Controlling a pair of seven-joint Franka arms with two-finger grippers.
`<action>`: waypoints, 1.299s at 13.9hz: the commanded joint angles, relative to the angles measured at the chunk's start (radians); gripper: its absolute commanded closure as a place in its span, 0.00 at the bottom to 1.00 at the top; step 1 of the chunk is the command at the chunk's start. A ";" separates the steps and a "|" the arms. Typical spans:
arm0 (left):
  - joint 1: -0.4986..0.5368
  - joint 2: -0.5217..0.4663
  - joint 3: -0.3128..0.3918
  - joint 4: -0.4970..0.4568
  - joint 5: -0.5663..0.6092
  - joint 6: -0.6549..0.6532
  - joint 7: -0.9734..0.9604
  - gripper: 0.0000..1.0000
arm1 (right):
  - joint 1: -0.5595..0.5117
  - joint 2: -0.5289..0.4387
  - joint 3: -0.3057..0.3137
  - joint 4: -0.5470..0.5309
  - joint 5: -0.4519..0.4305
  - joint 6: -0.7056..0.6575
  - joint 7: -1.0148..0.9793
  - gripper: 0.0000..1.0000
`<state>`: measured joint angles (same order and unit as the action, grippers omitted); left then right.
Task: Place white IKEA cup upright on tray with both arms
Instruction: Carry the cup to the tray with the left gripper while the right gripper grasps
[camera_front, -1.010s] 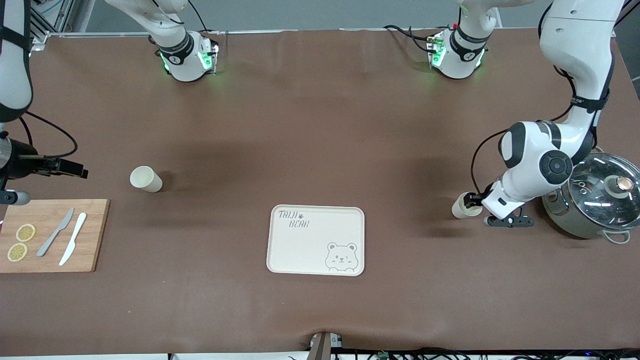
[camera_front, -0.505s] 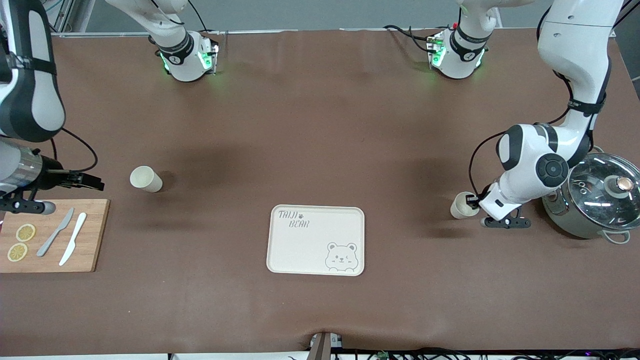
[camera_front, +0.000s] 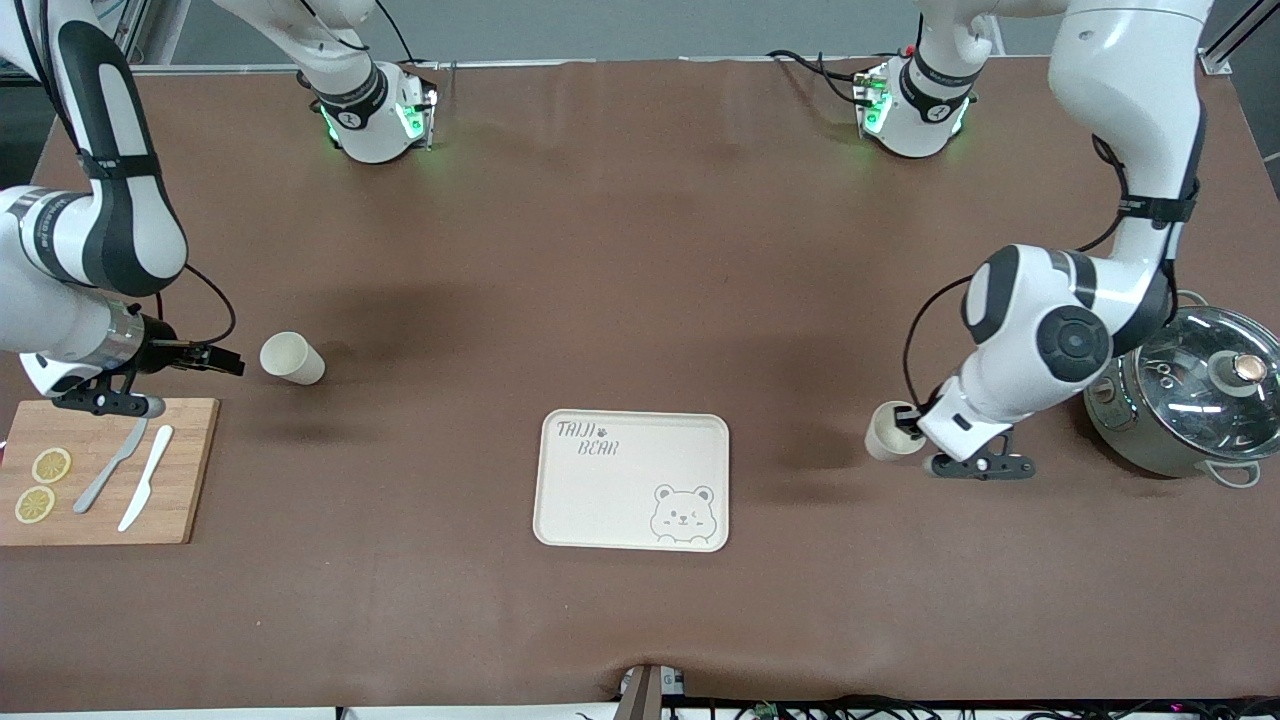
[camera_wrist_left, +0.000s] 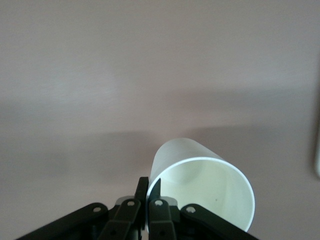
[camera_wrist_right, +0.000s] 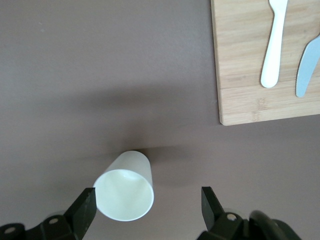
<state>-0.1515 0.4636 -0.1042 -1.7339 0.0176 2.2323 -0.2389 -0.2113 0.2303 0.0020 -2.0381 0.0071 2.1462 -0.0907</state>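
The cream tray with its bear face lies at the table's middle, toward the front camera. My left gripper is shut on the rim of a white cup, one finger inside and one outside, as the left wrist view shows on the cup. It holds the cup tilted over the table between the pot and the tray. A second white cup lies on its side toward the right arm's end. My right gripper is open still short of this cup and well above the table; in the right wrist view this cup is near one finger.
A wooden cutting board with a grey knife, a white knife and lemon slices lies near the right gripper. A lidded steel pot stands beside the left arm's elbow.
My left gripper has carried its cup from beside the pot toward the tray. My right arm has swung in and its gripper has closed in on the lying cup.
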 joint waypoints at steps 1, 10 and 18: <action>-0.112 0.145 0.004 0.199 -0.050 -0.030 -0.138 1.00 | -0.028 -0.019 0.015 -0.106 -0.012 0.125 -0.020 0.07; -0.368 0.352 0.012 0.373 -0.054 0.058 -0.420 1.00 | -0.028 -0.017 0.018 -0.209 -0.003 0.199 -0.020 0.31; -0.367 0.382 0.017 0.373 -0.051 0.125 -0.441 1.00 | -0.023 -0.016 0.019 -0.267 0.002 0.281 -0.018 0.73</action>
<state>-0.5200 0.8281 -0.0975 -1.3868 -0.0148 2.3483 -0.6874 -0.2239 0.2314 0.0098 -2.2779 0.0055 2.4034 -0.1017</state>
